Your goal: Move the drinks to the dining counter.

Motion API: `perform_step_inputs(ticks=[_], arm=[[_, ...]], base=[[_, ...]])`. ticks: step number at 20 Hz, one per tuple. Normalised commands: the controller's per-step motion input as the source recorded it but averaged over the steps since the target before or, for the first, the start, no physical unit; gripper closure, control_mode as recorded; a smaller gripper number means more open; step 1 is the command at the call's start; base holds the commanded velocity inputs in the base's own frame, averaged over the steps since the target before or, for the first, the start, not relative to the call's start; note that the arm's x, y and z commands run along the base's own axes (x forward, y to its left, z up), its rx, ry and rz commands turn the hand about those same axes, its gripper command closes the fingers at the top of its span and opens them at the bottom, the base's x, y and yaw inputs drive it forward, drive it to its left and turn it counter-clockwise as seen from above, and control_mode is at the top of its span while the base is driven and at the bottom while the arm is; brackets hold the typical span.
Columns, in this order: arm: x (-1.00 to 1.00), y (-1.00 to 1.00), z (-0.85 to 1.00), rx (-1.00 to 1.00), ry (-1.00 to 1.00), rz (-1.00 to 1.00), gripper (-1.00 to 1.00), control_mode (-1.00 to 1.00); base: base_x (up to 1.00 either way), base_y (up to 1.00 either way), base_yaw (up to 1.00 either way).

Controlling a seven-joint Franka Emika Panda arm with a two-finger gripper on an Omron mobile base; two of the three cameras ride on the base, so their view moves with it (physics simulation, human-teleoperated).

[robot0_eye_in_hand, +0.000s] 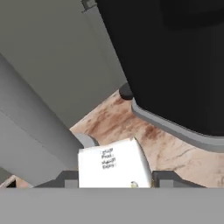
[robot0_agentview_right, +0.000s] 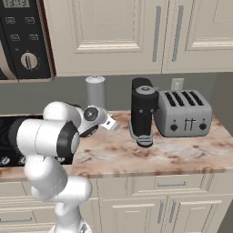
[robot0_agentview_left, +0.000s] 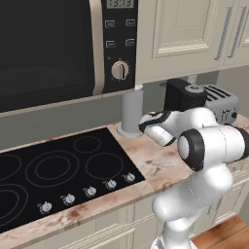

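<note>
The gripper (robot0_eye_in_hand: 114,181) pinches a whitish bottle (robot0_eye_in_hand: 113,165) between both fingers, its small printed label only partly legible, above the marbled counter (robot0_agentview_right: 173,152). A grey cylinder (robot0_agentview_right: 96,91) stands just beside it, the black coffee machine (robot0_agentview_right: 143,110) near on the other side, leaving a narrow gap. The toaster (robot0_agentview_right: 184,113) sits beyond; the black cooktop (robot0_agentview_left: 58,170) lies opposite.
</note>
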Motion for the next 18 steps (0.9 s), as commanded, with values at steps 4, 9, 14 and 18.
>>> perform_step_inputs(ticks=[4,9,14,18], arm=[[-0.89,-0.14,0.34,0.00,-0.14,0.00,1.00,-1.00],[-0.78,-0.20,0.64,0.00,-0.02,0.00,1.00,-1.00],[-0.95,-0.27,0.61,-0.02,0.02,0.00,1.00,-1.00],[-1.00,-0.33,0.42,-0.04,0.00,0.00,1.00,-1.00]], base=[[0.00,0.00,0.00],[0.00,0.00,0.00],[0.00,0.00,0.00],[0.00,0.00,0.00]])
